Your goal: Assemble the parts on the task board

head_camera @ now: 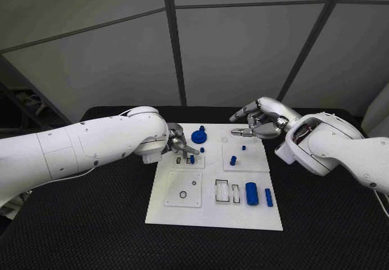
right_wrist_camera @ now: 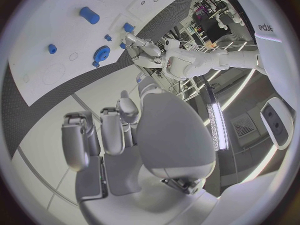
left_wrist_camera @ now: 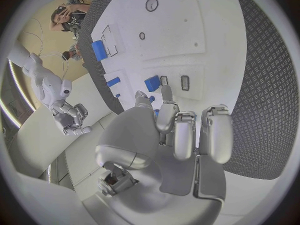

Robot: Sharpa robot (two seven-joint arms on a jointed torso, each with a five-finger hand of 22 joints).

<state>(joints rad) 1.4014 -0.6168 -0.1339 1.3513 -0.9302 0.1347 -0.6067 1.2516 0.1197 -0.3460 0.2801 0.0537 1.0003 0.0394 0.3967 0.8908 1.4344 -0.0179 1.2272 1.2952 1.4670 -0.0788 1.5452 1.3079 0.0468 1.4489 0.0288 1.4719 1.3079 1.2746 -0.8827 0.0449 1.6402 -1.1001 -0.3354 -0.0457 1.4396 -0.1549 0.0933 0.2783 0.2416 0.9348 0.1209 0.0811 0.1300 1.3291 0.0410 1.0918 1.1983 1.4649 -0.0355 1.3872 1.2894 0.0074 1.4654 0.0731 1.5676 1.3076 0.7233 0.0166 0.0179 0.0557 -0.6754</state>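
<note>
The white task board [head_camera: 212, 211] lies mid-table. My left hand [head_camera: 180, 147] reaches over its far-left block of slots, thumb and a finger pinching a small blue part [head_camera: 192, 160]; in the left wrist view that part [left_wrist_camera: 152, 83] sits at the fingertips [left_wrist_camera: 165, 92] beside two narrow slots [left_wrist_camera: 185, 82]. My right hand [head_camera: 259, 121] hovers above the board's far right corner, fingers loosely bent and apart, holding nothing. A blue gear-shaped piece [head_camera: 199, 135] and a blue peg [head_camera: 233, 160] stand on the board. A blue cylinder [head_camera: 252, 194] and a blue bar [head_camera: 268, 197] lie near its front right.
Two rectangular slots [head_camera: 221, 190] and a round hole [head_camera: 183, 194] lie on the board's front half. Black textured table [head_camera: 81, 225] surrounds the board. In the right wrist view the board [right_wrist_camera: 50, 25] carries the gear piece [right_wrist_camera: 101, 52] and the cylinder [right_wrist_camera: 89, 15].
</note>
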